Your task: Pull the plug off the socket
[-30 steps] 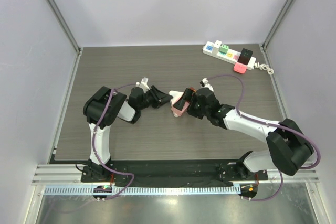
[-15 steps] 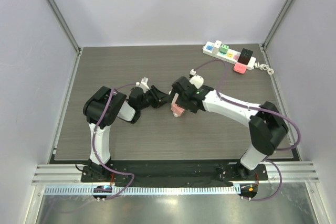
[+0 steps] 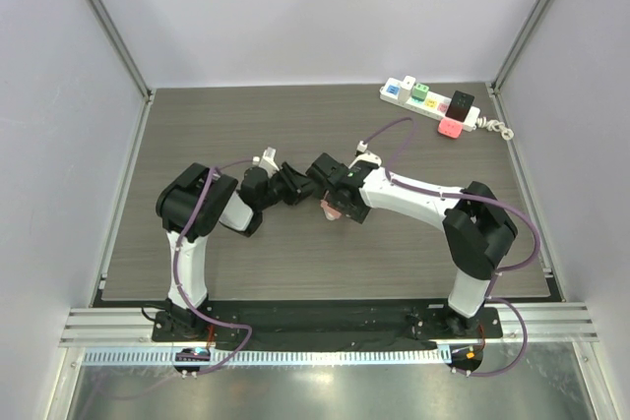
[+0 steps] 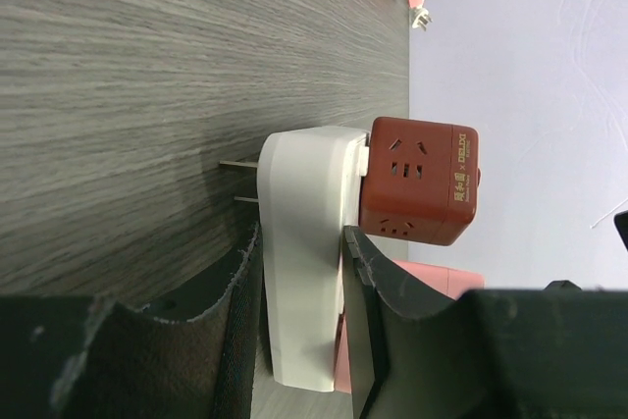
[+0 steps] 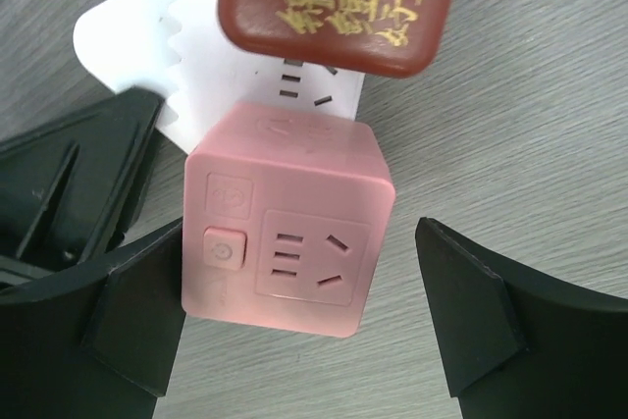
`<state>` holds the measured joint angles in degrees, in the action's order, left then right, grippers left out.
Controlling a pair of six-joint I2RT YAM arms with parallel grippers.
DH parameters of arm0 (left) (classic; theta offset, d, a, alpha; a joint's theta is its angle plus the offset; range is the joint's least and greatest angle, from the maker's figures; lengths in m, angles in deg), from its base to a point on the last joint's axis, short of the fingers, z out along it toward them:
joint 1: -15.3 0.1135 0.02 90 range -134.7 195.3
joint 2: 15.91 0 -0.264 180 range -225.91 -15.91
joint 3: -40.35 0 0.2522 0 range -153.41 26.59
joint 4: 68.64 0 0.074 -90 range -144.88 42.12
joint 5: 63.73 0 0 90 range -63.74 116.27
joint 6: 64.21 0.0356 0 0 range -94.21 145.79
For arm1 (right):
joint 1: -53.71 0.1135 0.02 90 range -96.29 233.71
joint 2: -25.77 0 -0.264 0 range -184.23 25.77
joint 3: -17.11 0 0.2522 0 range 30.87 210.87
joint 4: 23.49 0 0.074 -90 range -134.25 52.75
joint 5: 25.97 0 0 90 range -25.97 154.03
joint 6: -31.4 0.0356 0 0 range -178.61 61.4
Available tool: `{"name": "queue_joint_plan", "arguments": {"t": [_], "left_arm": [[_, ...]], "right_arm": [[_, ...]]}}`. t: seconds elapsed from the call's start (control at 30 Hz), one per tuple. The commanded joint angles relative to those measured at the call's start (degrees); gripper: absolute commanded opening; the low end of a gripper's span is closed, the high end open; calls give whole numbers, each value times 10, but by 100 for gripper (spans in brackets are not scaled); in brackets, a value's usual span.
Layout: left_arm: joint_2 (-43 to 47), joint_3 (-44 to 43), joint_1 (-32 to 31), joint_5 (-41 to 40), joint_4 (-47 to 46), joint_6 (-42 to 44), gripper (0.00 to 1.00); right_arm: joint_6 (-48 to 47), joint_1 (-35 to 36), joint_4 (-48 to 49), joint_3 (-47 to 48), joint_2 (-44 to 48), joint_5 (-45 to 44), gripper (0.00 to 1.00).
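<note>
A white socket block (image 4: pixel 304 174) lies on its side, two metal prongs pointing out, with my left gripper (image 4: pixel 299 242) shut on its flat faces. Two cube plugs sit in it: a dark red one (image 4: pixel 417 179) and a pink one (image 4: pixel 432 277). In the right wrist view the pink cube (image 5: pixel 285 228) lies between the fingers of my right gripper (image 5: pixel 294 262), which is open. Its left finger is close against the cube and a clear gap shows on the right. From the top view the two grippers meet mid-table at the pink cube (image 3: pixel 333 209).
A white power strip (image 3: pixel 430 103) with coloured cubes and a black plug lies at the back right corner, its cord coiled by the wall. The wooden tabletop (image 3: pixel 246 125) is walled on three sides.
My right arm has swung left, bringing its gripper over the pink cube, and its jaws have narrowed slightly. The left gripper has held still with the socket.
</note>
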<state>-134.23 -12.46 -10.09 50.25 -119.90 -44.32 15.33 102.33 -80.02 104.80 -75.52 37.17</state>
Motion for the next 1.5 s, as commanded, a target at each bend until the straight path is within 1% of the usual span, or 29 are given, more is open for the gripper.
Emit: {"name": "queue_joint_plan", "arguments": {"t": [0.0,0.13,0.37,0.47,0.5,0.6,0.63,0.67,0.73,0.77,0.9,0.93,1.0,1.03,1.13,1.37,1.4,1.47], "left_arm": [[25,20,-2,-17,-38,14,0],[29,33,-2,-30,-58,13,0],[31,42,-4,-34,-75,12,0],[30,41,-4,-33,-75,12,0],[31,41,-4,-34,-75,13,0],[30,39,-4,-30,-75,14,0],[30,39,-5,-28,-75,14,1],[30,38,-5,-27,-75,14,8],[29,35,-5,-22,-75,13,14],[28,35,-5,-20,-75,14,21],[26,28,-8,-14,-74,14,34],[24,27,-9,-10,-75,13,40],[20,23,-12,-7,-73,13,45],[18,18,-13,-3,-70,12,50],[11,13,-18,2,-69,10,54],[15,9,-32,4,-68,11,54],[13,7,-34,5,-69,11,54],[11,3,-40,5,-65,12,48]], "right_arm": [[53,-1,-21,-7,19,-57,94],[60,-1,-13,-12,24,-67,93],[50,0,-11,21,-1,-63,89],[40,-2,-10,32,-7,-66,85],[37,-2,-10,35,-8,-66,82],[31,-2,-10,45,-12,-62,76],[30,-2,-9,46,-13,-58,73],[29,-2,-9,46,-14,-55,71],[28,-2,-7,45,-17,-49,71],[26,-2,-7,45,-17,-45,71],[20,-2,-2,45,-21,-31,74],[19,-2,0,44,-22,-30,74],[17,-2,1,45,-23,-29,74],[15,-2,6,45,-24,-27,74],[8,-2,15,46,-26,-20,75],[2,-2,26,46,-29,-15,72],[2,-2,29,47,-29,-12,72],[0,-2,32,47,-30,-11,70]]}}
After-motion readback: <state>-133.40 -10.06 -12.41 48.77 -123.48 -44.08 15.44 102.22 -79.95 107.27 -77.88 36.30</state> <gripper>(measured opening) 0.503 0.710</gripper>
